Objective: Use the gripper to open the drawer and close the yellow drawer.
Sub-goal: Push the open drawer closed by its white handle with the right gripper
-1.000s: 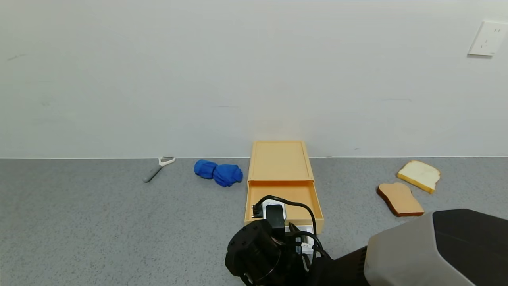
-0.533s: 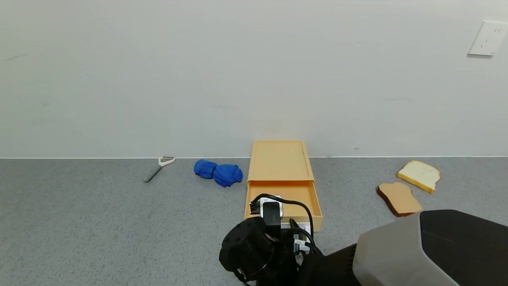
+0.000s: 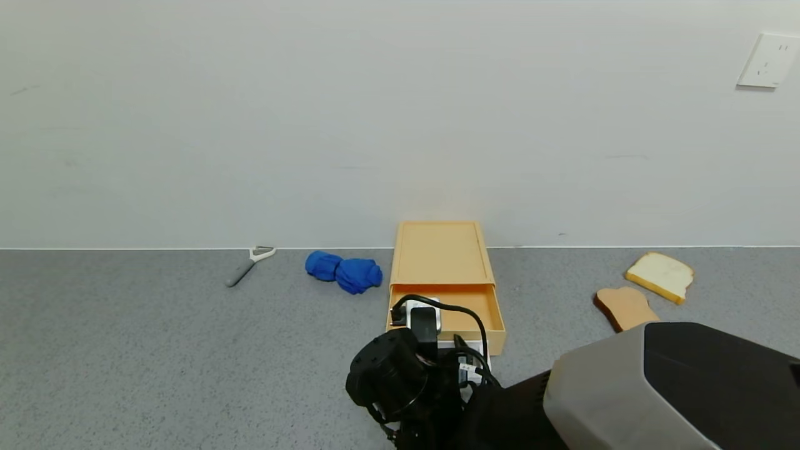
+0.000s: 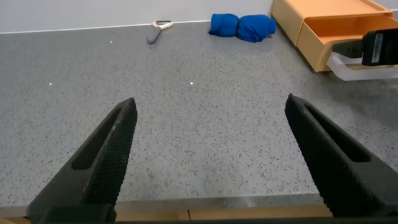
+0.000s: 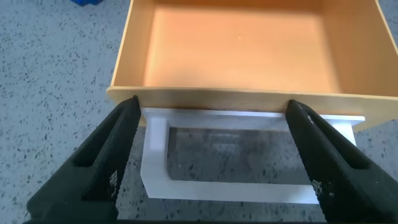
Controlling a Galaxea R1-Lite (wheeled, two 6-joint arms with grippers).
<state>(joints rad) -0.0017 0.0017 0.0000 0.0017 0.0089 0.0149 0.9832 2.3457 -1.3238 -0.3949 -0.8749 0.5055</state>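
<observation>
No writing can be read anywhere. The right arm reaches in from the near right, its right gripper (image 5: 211,155) spread wide around the white handle (image 5: 224,186) of the drawer (image 3: 445,294), which sits half open by the far wall. The left gripper (image 4: 211,155) hovers spread above bare counter (image 4: 205,124), left of the drawer.

The drawer (image 5: 239,53) looks like smooth matt yellow-tan plastic, its handle (image 5: 186,180) smooth white plastic. The table (image 3: 156,350) is a rough-looking speckled grey surface. The blue cloth (image 3: 344,272) is soft, crumpled fabric.
</observation>
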